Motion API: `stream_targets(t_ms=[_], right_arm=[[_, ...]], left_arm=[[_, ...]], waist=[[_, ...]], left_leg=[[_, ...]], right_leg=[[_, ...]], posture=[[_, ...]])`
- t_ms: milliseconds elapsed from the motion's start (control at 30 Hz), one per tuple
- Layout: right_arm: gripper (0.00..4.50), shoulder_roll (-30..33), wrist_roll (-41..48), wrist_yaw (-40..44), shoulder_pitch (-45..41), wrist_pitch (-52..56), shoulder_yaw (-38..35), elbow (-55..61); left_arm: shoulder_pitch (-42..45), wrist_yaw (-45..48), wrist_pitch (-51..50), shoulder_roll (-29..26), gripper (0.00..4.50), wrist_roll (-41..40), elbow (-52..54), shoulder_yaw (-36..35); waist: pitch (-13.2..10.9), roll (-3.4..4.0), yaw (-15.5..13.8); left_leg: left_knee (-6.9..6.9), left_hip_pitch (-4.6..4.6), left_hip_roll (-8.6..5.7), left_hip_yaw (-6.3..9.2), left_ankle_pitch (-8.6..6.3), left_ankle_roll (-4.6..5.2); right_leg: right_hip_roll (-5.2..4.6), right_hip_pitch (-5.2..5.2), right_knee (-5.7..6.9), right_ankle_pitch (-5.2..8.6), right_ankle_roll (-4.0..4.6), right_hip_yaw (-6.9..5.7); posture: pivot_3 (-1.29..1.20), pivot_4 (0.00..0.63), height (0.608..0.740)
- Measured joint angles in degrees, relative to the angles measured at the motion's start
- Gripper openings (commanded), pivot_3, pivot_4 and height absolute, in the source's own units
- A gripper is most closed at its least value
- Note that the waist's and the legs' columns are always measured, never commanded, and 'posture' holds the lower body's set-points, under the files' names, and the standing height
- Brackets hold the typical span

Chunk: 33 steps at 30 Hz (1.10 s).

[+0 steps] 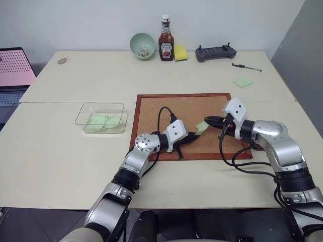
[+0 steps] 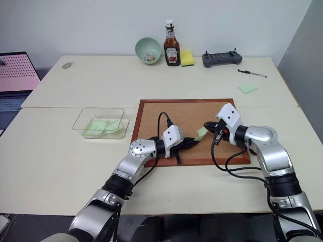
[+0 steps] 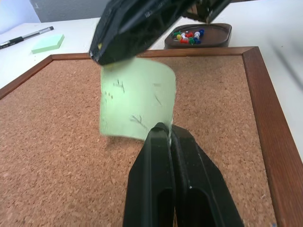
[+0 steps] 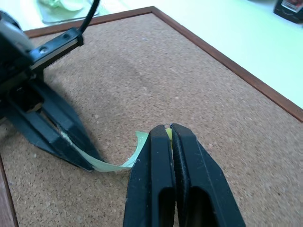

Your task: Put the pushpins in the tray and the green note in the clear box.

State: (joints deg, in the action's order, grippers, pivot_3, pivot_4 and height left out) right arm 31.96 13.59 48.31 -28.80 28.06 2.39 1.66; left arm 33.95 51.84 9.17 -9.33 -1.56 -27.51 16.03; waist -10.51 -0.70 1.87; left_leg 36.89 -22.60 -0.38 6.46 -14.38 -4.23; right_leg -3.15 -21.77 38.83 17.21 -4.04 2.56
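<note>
The green note (image 3: 137,101) hangs curled just above the corkboard (image 1: 166,108), held from both sides. My left gripper (image 3: 168,130) is shut on one edge of it, and my right gripper (image 4: 168,131) is shut on a yellow pushpin stuck through the opposite edge. From the head views the note (image 1: 202,127) sits between the two gripper tips near the board's middle right. A dark brown tray (image 3: 222,29) with several coloured pushpins (image 3: 189,37) lies just off the board beyond the right gripper. The clear box (image 1: 81,117) stands left of the board with pale green slips inside.
Along the far table edge stand a mint-green bowl (image 1: 143,45), a ketchup bottle (image 1: 166,45), a yellow sponge (image 1: 180,53) and a black controller (image 1: 216,52). A pen (image 1: 247,67) and a green sticky pad (image 1: 243,81) lie at the right. A laptop (image 1: 12,70) sits far left.
</note>
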Motion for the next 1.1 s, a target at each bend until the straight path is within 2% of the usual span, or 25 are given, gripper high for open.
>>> stream_targets(t_ms=[433,900,1100], right_arm=[[0.0,-1.4,8.7,-3.9,0.2,12.5,-4.9,3.9],[0.0,-7.8,21.1,-14.3,0.3,25.9,-14.8,7.1],[0.0,-8.4,24.4,-17.3,0.3,29.0,-17.1,7.4]], left_arm=[[-0.1,-1.2,1.5,0.1,0.08,0.6,-0.4,0.0],[-0.1,-1.1,2.4,-0.5,0.08,0.6,-0.4,0.0],[-0.1,-1.3,2.5,-0.5,0.08,0.6,-0.4,-0.1]], waist=[[0.0,0.0,0.0],[0.0,0.01,0.0],[0.0,0.02,0.0]], left_leg=[[0.01,0.0,0.0,0.0,0.0,0.01],[0.01,-0.03,-0.01,0.0,0.0,0.01],[0.01,-0.03,-0.01,0.0,0.0,0.01]], right_leg=[[0.0,0.0,0.02,0.0,0.0,0.0],[0.0,-0.03,0.05,0.0,0.0,0.02],[0.0,-0.03,0.06,0.0,0.0,0.01]], posture=[[0.0,0.15,0.74],[0.0,0.15,0.74],[0.0,0.15,0.74]])
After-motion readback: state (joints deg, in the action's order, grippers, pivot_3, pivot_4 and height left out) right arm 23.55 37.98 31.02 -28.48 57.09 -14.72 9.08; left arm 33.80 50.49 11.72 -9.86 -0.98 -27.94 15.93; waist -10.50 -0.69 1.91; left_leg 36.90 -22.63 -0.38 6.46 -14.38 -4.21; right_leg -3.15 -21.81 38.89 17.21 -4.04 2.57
